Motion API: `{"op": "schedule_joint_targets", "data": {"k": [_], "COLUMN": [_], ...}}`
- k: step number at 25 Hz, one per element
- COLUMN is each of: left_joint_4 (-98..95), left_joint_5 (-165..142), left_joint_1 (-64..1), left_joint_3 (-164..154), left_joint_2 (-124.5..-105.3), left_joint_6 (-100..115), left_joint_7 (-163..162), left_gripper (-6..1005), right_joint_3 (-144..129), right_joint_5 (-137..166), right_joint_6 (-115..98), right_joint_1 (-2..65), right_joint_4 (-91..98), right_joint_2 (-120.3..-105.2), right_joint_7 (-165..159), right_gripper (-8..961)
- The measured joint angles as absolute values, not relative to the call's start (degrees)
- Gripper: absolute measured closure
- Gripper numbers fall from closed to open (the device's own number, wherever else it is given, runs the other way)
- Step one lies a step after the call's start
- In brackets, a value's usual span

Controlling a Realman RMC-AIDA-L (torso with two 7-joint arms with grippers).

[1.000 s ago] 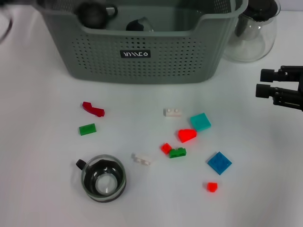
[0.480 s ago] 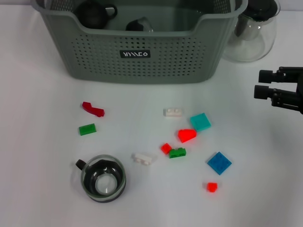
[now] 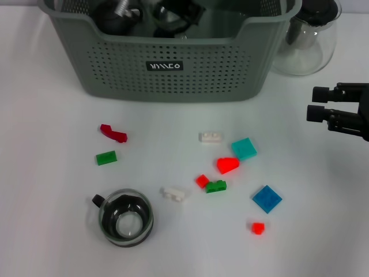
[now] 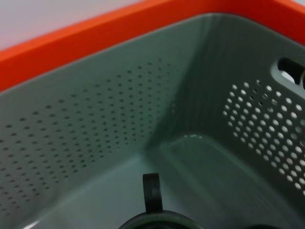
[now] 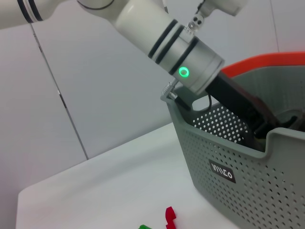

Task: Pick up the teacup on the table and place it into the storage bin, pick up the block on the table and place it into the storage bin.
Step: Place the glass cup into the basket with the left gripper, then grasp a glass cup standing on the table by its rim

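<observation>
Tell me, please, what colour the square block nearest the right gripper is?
Teal block, seen best in the head view; the right gripper hangs beside it.

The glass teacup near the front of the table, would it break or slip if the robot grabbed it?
The teacup looks like clear glass, so it is probably smooth, slippery and breakable if dropped. It stands upright on a round base, so it likely won't roll. Its small black handle sticks out to one side, so a push there might spin it.

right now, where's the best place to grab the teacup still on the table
Probably by the rim of the teacup, coming straight down from above: it stands upright with its mouth open. Set the fingers across the wall on the side away from the small black handle, which points toward the back left.
</observation>
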State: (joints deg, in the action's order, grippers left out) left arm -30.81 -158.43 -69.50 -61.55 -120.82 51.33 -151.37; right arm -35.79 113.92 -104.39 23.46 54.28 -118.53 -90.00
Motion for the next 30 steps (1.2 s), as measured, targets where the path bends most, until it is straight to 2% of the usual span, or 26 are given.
{"op": "schedule_joint_targets", "data": {"k": [8,9,14,17,21,25,27,29,30], "left_joint_4": [-34.9,-34.9,-61.8,-70.0,-68.5,-62.3,-60.6,-60.8,-61.8], "left_joint_5": [-159.1,-159.1,-142.0,-123.0,-100.8,-92.9,-94.6,-98.6,-102.4], "left_joint_1": [-68.4,-68.4,-55.0,-47.6,-41.2,-36.9,-34.1,-31.1,-28.6], "left_joint_3": [-60.4,-60.4,-55.4,-50.3,-37.1,-25.5,-21.8,-20.7,-20.7], "left_joint_2": [-121.22,-121.22,-122.99,-122.0,-120.5,-119.66,-119.74,-120.58,-121.62], "left_joint_6": [54.5,54.5,64.8,71.7,86.2,102.0,107.6,109.4,110.1], "left_joint_7": [-153.1,-153.1,-146.2,-138.9,-127.5,-116.1,-109.7,-104.1,-98.8], "left_gripper": [882,840,638,532,447,379,346,312,312], "right_joint_3": [-36.0,-35.9,-35.6,-35.6,-35.6,-35.6,-35.6,-35.6,-35.6], "right_joint_5": [113.9,113.9,113.9,113.9,113.9,113.9,113.9,113.9,113.9], "right_joint_6": [-104.6,-104.6,-104.7,-104.7,-104.7,-104.6,-104.6,-104.6,-104.7], "right_joint_1": [23.3,23.3,23.0,22.9,23.0,23.1,23.1,23.0,23.0], "right_joint_4": [53.7,53.6,53.6,53.6,53.6,53.6,53.6,53.6,53.6], "right_joint_2": [-118.38,-118.34,-118.1,-118.05,-118.03,-118.04,-118.04,-118.03,-118.03], "right_joint_7": [-90.0,-90.0,-90.0,-90.0,-90.0,-90.0,-90.0,-90.0,-90.0], "right_gripper": [468,468,468,468,467,469,468,467,467]}}
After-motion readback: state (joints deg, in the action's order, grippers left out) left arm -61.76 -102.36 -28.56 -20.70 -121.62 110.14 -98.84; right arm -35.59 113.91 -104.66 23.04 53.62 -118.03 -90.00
